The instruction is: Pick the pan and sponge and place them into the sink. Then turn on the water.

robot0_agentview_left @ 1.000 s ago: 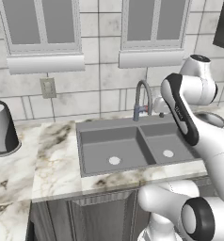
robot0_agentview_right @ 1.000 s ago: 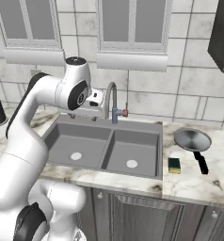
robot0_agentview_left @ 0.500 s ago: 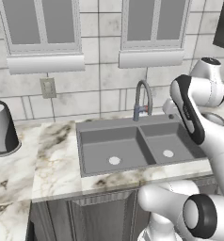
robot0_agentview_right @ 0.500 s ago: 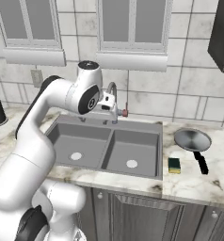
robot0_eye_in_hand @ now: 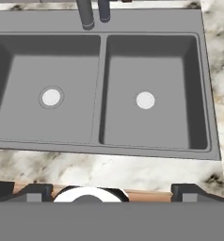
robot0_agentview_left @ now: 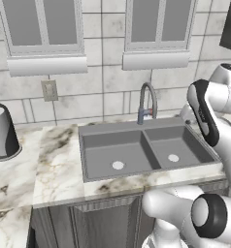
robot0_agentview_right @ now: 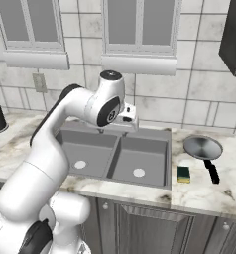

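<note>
Paper-towel roll in a dark holder [robot0_agentview_left: 2, 131] at far left on the marbled counter [robot0_agentview_left: 54, 169], well apart from everything else. Next rightward, dark grey rectangular double-basin sink [robot0_agentview_right: 157, 184], both basins bare, pale round drains showing, tall arched grey faucet [robot0_agentview_left: 147, 102] at the back rim with no stream running. White arm raised above the sink; two-finger gripper [robot0_eye_in_hand: 112, 190] pointing down toward the basins, dark fingertips [robot0_eye_in_hand: 35, 192] standing far apart at the bottom of the hand view, jaws spread wide, nothing between them. Further right, on the counter just beside the sink's right rim, small rectangular sponge, yellow with a dark green top [robot0_agentview_right: 183, 174]. Beyond it, near but apart, round shallow silver-grey frying pan with a straight black handle [robot0_agentview_right: 203, 147], handle pointing toward the counter's front edge.

Judged handling: pan rigid, smooth, likely heaviest at the bowl, prone to tipping if taken far out on the handle; best hold probably across the handle close to the bowl. Sponge light, soft, squashy; pinch across the short sides, low enough not to slip off. Neither item yet moved into the sink.
</note>
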Tool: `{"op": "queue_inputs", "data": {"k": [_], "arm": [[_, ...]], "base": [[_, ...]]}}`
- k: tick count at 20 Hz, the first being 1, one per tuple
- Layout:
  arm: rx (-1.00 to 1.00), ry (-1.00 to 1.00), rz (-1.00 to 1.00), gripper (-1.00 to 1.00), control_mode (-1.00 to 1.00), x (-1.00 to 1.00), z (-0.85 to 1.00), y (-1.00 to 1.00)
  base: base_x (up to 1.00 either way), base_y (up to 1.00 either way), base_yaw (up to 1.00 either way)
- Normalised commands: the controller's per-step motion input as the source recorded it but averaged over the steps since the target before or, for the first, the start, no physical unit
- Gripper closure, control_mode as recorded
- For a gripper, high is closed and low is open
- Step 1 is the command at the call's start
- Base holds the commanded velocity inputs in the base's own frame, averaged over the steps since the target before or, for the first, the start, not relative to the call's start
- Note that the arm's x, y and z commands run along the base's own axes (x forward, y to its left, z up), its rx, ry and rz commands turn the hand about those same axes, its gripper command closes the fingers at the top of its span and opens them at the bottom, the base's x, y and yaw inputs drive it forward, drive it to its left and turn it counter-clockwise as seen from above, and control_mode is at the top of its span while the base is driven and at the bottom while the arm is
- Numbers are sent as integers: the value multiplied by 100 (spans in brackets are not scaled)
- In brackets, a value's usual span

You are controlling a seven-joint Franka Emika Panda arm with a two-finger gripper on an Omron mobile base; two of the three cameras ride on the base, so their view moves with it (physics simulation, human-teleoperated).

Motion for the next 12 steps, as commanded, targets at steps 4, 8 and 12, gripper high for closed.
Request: {"op": "queue_inputs", "data": {"k": [4,8,12], "arm": [[0,0,0,-100,-100,0,-26,-43],[0,0,0,-100,-100,0,-34,-42],[0,0,0,-100,-100,0,-31,-43]], "base": [[0,0,0],[0,0,0],[0,0,0]]}}
